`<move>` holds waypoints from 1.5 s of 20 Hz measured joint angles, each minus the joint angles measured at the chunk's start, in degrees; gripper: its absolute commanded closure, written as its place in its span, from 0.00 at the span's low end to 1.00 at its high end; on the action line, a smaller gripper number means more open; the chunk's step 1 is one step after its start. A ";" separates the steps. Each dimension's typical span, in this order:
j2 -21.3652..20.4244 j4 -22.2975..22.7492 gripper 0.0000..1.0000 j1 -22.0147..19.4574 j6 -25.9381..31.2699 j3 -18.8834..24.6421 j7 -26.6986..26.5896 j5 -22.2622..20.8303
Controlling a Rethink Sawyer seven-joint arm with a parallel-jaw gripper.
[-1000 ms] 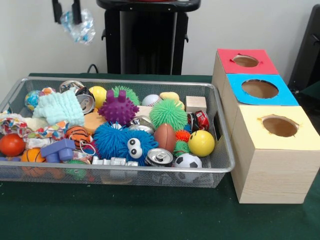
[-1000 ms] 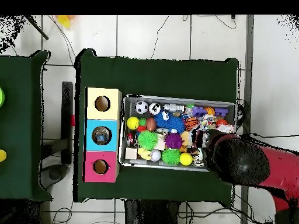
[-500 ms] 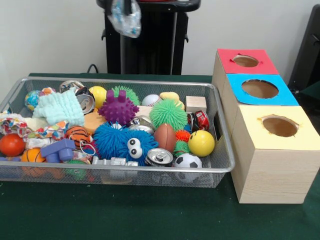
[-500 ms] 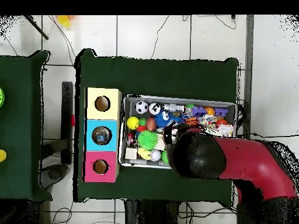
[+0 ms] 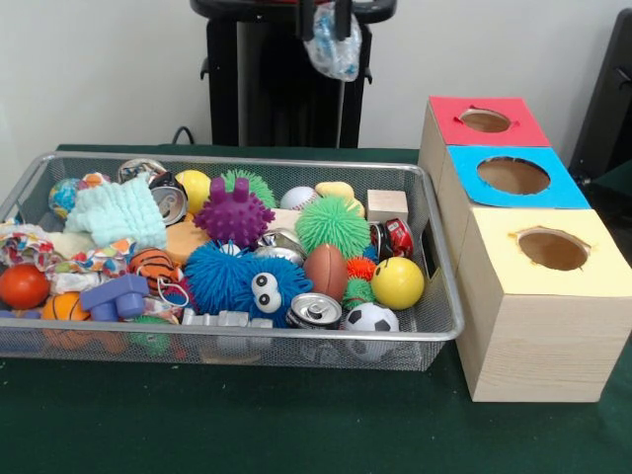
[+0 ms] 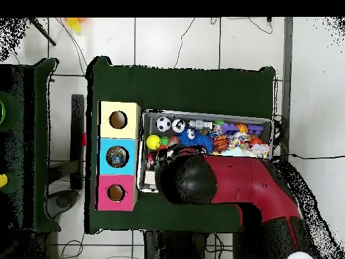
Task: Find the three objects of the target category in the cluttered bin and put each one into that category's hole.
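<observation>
Mid-carry: gripper (image 5: 331, 15) clamped on a crinkly clear bag (image 5: 334, 44), high at 12 o'clock above the bin (image 5: 434, 331); next, probably on toward 2 o'clock, over the blue hole (image 5: 513, 175), then release.

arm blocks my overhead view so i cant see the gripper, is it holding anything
Observer: Yes, the gripper is shut on a crumpled clear plastic piece, high above the wire bin.
Operator: is it over a hole yet
Observer: No. In the front view it shows off to the side of the red-topped box, not above its hole.
Operator: whats hidden under the arm
Observer: A purple spiky ball and a green fuzzy ball lie in the bin.
</observation>
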 measured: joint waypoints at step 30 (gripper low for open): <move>9.63 -4.97 1.00 22.93 -1.16 -14.17 16.95 6.81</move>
